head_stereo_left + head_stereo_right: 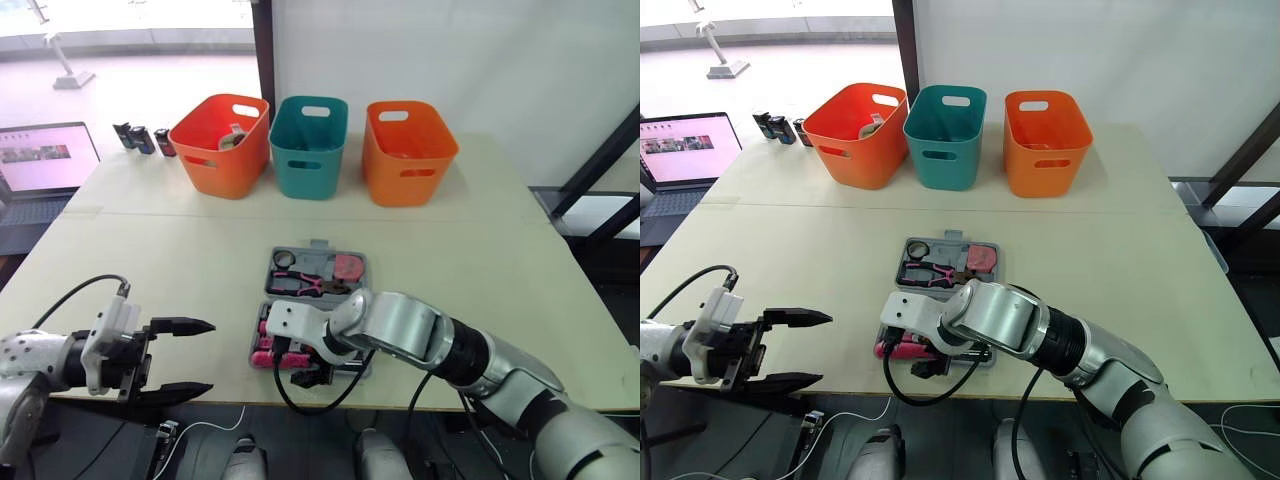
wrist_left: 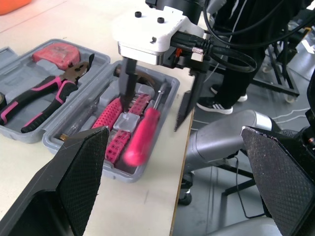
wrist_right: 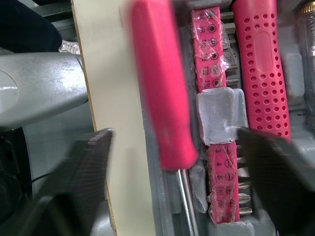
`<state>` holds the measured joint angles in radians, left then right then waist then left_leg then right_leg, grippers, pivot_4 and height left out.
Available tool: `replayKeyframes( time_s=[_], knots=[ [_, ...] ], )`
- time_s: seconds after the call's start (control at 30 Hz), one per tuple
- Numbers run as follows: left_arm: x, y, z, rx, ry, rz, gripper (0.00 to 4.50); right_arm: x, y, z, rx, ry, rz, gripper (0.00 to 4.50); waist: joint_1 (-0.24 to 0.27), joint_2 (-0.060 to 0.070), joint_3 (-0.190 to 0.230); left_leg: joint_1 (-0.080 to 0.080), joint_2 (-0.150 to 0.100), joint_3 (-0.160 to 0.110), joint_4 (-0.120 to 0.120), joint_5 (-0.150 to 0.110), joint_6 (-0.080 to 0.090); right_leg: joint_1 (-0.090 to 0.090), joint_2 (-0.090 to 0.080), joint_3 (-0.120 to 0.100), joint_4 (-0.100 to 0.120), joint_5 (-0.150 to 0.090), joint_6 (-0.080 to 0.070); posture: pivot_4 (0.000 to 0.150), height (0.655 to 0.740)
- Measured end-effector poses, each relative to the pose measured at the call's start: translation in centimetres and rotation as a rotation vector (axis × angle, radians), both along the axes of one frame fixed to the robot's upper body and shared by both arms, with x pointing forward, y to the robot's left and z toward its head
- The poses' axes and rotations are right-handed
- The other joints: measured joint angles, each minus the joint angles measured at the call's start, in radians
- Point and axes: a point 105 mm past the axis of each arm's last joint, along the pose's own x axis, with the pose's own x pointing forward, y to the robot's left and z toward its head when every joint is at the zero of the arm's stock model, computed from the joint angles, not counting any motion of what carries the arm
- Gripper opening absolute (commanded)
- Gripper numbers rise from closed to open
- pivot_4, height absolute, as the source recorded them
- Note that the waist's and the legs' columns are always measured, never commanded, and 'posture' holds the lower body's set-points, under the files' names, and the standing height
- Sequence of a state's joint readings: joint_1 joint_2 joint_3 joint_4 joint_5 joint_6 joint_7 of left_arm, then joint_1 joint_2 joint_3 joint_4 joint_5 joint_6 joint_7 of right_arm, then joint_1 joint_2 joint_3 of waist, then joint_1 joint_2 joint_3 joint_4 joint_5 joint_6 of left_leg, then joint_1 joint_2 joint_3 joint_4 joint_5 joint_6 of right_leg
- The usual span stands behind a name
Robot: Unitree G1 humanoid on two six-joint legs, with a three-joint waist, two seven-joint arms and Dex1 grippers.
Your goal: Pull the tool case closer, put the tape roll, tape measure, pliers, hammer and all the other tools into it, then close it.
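Head stereo pair high above table [image 1: 520, 260], wrist cameras close on shared tool case [image 2: 19, 54]

Right arm [image 1: 400, 325] is covering most of the near half of the tool case [image 1: 316, 247], the red-handled screwdriver [image 2: 142, 135] is blurring in both wrist views, and the laptop [image 1: 45, 155] is running off the eye views' left edge.

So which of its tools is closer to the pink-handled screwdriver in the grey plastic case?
Right. The right tool hangs just above the pink-handled screwdriver, fingers open either side; the left tool sits open, off to the left of the grey plastic case.
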<state>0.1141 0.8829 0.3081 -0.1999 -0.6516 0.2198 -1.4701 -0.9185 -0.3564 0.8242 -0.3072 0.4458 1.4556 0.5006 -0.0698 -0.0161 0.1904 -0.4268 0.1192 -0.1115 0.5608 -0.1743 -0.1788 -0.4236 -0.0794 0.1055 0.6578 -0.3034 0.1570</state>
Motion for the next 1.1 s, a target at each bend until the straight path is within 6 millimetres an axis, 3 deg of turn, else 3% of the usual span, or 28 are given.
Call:
replayKeyframes(
  time_s=[0.23,0.27,0.37,0.5,0.57,0.73,0.87,1.1],
  knots=[
    [0.1,0.0,0.1,-0.005,0.002,0.002,4.50,0.8,-1.0,1.9,0.055,-0.018,-0.044,4.12,0.001,0.000,0.000,0.000,0.000,0.000,0.000,0.000,0.000,0.000,0.000,0.000,0.000,0.000,0.000,0.150,0.7400],
    [0.2,-0.1,0.1,-0.005,-0.001,0.001,4.50,1.1,-1.3,2.3,0.071,-0.027,-0.060,3.89,0.001,0.000,0.000,0.000,0.000,0.000,0.000,0.000,0.000,0.000,0.000,0.000,0.000,0.000,0.000,0.150,0.7400],
    [0.2,-0.1,0.1,-0.006,0.001,0.003,4.50,1.4,-2.4,3.0,0.100,-0.026,-0.096,2.87,0.002,0.000,0.000,0.000,0.000,0.000,0.000,0.000,0.000,0.000,0.000,0.000,0.000,-0.001,-0.001,0.150,0.7400],
    [0.7,0.1,-0.2,-0.005,0.005,0.014,4.50,0.9,-3.2,2.8,0.175,-0.031,-0.099,0.79,0.003,0.000,0.000,0.000,0.000,0.000,0.000,0.000,0.000,0.000,0.000,0.000,0.000,-0.001,-0.001,0.150,0.7400],
    [0.8,0.0,-0.1,-0.013,-0.002,0.013,4.50,0.5,-3.1,2.6,0.213,-0.026,-0.089,0.05,-0.001,0.000,0.000,0.000,0.000,0.000,0.000,0.000,0.000,0.000,0.000,0.000,0.000,-0.001,-0.001,0.150,0.7400],
    [0.9,0.0,-0.2,-0.018,-0.005,0.009,4.50,-0.5,-2.2,1.6,0.360,-0.050,-0.017,0.05,0.002,-0.001,-0.001,0.000,0.000,0.000,0.000,0.000,0.000,0.000,0.000,0.000,0.000,-0.001,-0.001,0.150,0.7400],
    [1.0,0.2,-0.3,-0.020,0.002,0.015,4.50,-0.6,-2.7,-0.9,0.385,-0.023,-0.061,0.05,0.003,-0.001,-0.001,0.000,0.000,0.000,0.001,0.000,0.000,0.001,0.000,0.000,0.000,-0.001,-0.002,0.150,0.7400],
    [1.1,0.1,-0.1,-0.020,-0.008,0.010,4.50,0.0,-3.0,-2.3,0.411,-0.062,-0.066,0.05,0.003,-0.001,-0.001,0.000,0.000,0.000,0.001,0.000,0.000,0.001,0.000,0.000,0.000,-0.001,-0.002,0.150,0.7400]
  ],
)
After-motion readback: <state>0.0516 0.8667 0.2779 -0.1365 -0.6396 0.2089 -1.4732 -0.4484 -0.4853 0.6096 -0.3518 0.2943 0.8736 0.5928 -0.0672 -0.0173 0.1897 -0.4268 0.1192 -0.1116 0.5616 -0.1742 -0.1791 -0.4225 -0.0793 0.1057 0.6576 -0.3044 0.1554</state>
